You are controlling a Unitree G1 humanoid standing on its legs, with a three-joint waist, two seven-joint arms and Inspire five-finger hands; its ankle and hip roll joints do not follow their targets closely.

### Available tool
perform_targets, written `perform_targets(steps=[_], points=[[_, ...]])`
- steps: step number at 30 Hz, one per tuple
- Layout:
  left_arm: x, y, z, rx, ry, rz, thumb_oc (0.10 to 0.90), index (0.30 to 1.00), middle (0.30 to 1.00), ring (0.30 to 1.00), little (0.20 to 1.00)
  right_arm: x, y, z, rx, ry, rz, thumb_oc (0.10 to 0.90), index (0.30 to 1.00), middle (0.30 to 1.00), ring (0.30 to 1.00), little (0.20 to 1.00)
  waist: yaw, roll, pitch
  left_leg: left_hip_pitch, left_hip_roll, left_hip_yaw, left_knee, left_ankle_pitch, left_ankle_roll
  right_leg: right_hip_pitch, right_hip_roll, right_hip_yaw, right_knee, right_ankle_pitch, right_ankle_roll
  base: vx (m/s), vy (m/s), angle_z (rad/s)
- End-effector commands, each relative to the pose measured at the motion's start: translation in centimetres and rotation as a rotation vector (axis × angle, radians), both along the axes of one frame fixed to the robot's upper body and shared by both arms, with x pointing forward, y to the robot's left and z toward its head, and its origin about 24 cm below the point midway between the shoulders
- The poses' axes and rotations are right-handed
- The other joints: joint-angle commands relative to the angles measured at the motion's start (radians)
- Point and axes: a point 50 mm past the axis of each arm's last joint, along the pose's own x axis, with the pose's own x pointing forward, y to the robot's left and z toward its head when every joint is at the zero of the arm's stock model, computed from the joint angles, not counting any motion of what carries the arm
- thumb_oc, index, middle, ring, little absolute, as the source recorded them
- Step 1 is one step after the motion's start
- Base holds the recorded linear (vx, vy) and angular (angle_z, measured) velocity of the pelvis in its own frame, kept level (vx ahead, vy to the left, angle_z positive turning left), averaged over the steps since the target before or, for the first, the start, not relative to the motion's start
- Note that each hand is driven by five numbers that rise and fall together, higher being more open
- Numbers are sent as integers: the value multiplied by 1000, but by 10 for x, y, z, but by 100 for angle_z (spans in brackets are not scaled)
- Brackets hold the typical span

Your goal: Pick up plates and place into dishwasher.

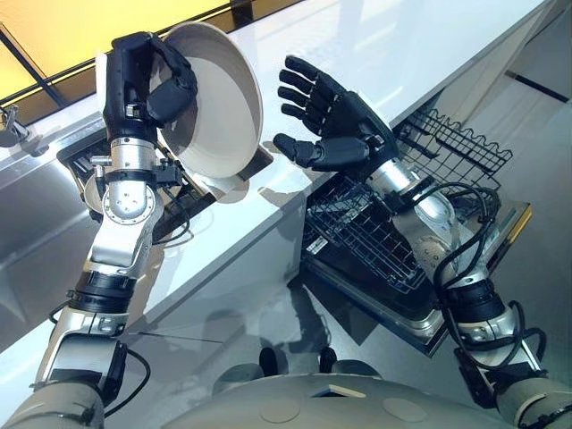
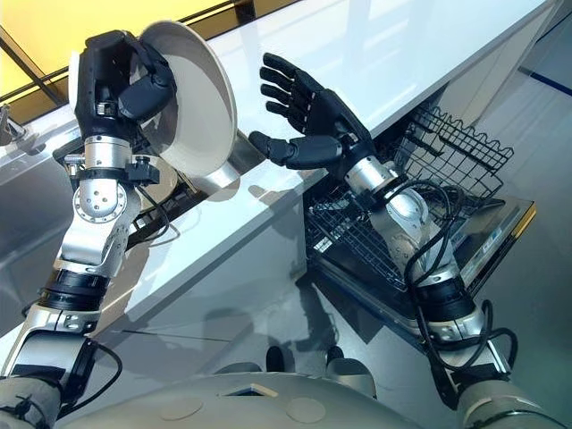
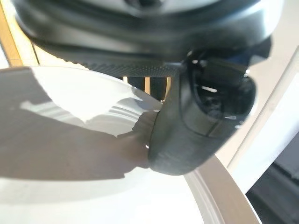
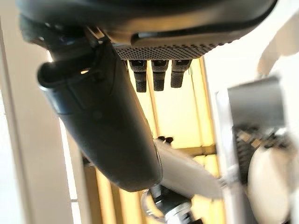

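A white plate point(image 1: 214, 103) is held up on edge above the white counter point(image 1: 375, 54), its hollow side facing me. My left hand point(image 1: 143, 80) is shut on its rim, thumb pressed on the inner face point(image 3: 93, 154). My right hand point(image 1: 335, 125) hovers open just right of the plate, palm toward it, fingers spread, not touching. Below the right arm the dishwasher's lower rack point(image 1: 375, 232) of dark wire is pulled out over the open door point(image 1: 483, 268).
A dark rack point(image 1: 116, 170) sits in the sink behind my left wrist, with another pale dish point(image 1: 94, 192) partly hidden there. A steel sink surface point(image 1: 36, 206) lies at the far left. The grey floor point(image 1: 268, 304) spreads in front of the counter.
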Motion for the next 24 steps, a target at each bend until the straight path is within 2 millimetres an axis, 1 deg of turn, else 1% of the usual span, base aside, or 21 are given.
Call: perform_targets(steps=[1, 4, 6, 7, 8, 9, 14, 16, 19, 24], points=[[5, -16, 65, 43, -337, 27, 100, 300, 300, 300, 200, -5, 23, 58, 173, -207, 126, 800, 900, 900, 900, 900, 9, 24, -112, 24, -6, -4, 14, -96, -23, -19, 44, -55, 103, -123, 10, 37, -6, 3], [8, -13, 63, 51, -329, 81, 100, 300, 300, 300, 200, -4, 29, 56, 209, -157, 146, 800, 900, 900, 900, 900, 10, 23, -115, 23, -6, -3, 14, -94, -24, -18, 43, -56, 98, -119, 10, 20, -2, 3], [10, -12, 63, 69, -333, 128, 100, 300, 300, 300, 200, -3, 33, 52, 253, -95, 167, 800, 900, 900, 900, 900, 10, 23, -115, 22, -6, -4, 13, -93, -24, -18, 43, -57, 96, -117, 10, 30, 2, 1], [11, -12, 62, 74, -335, 144, 100, 300, 300, 300, 200, -3, 34, 51, 268, -72, 173, 800, 900, 900, 900, 900, 10, 23, -117, 28, -6, -6, 11, -100, -24, -12, 43, -57, 94, -125, 12, 0, 0, 0], [11, -11, 62, 78, -339, 167, 100, 300, 300, 300, 200, -3, 37, 50, 290, -45, 181, 800, 900, 900, 900, 900, 11, 23, -115, 22, -6, -4, 15, -93, -24, -17, 43, -58, 96, -116, 10, 58, 4, 2], [12, -10, 62, 78, -340, 186, 100, 300, 300, 300, 200, -2, 38, 48, 304, -27, 186, 800, 900, 900, 900, 900, 11, 23, -117, 28, -7, -7, 12, -99, -23, -12, 43, -57, 95, -124, 12, 0, 0, 0], [13, -7, 60, 83, -354, 258, 100, 300, 300, 300, 200, -4, 43, 46, 345, -8, 185, 800, 900, 900, 900, 900, 11, 23, -115, 21, -9, -11, 16, -90, -21, -17, 42, -53, 98, -117, 9, 11, 0, 0], [14, -7, 58, 80, -353, 261, 100, 300, 300, 300, 200, -4, 44, 46, 355, -12, 177, 800, 900, 900, 900, 900, 11, 23, -117, 27, -10, -15, 13, -97, -21, -13, 42, -51, 98, -125, 10, 49, -3, -1], [14, -13, 54, 75, -355, 245, 100, 300, 300, 300, 200, -5, 42, 50, 357, -80, 110, 800, 900, 900, 900, 900, 12, 24, -115, 25, -12, -19, 14, -96, -19, -15, 42, -49, 100, -125, 10, 0, 0, 0], [12, -31, 43, 51, -355, 179, 100, 300, 300, 300, 200, -6, 46, 53, 406, -93, 65, 800, 900, 900, 900, 900, 13, 27, -107, 27, -15, -27, 19, -100, -17, -13, 43, -45, 103, -127, 8, 0, 0, 0]])
